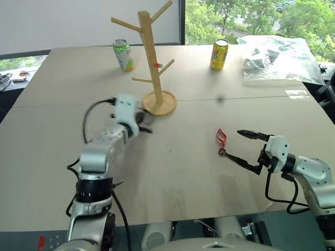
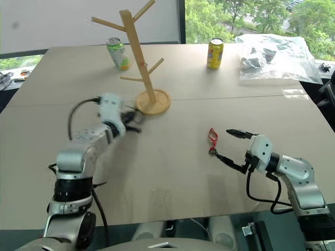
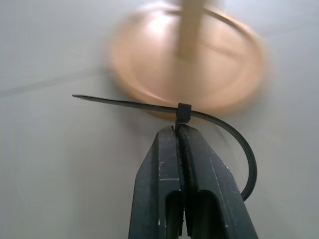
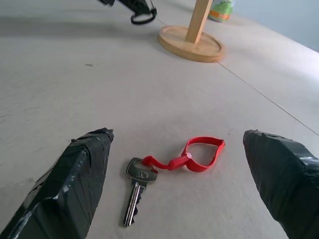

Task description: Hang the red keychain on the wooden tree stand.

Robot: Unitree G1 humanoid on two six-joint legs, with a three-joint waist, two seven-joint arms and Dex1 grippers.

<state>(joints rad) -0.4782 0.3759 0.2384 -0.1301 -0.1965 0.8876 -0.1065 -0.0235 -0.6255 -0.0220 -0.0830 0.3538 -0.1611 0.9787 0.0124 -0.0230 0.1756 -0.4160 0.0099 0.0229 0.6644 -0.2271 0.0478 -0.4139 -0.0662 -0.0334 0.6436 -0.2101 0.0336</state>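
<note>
Red and thin, the strap-loop keychain [image 4: 192, 157] with its small metal key lies flat on your pale table [image 1: 172, 172], between the spread-apart black fingers of your right gripper [image 1: 242, 149], untouched. Your left gripper [image 3: 180, 130] has its fingers pressed together on a black zip-tie loop [image 3: 219, 124], held just beside the round disc base of the tall light-wood tree stand [image 1: 152, 57]. A green can [image 1: 123, 54] and a yellow can [image 1: 219, 54] stand beyond.
</note>
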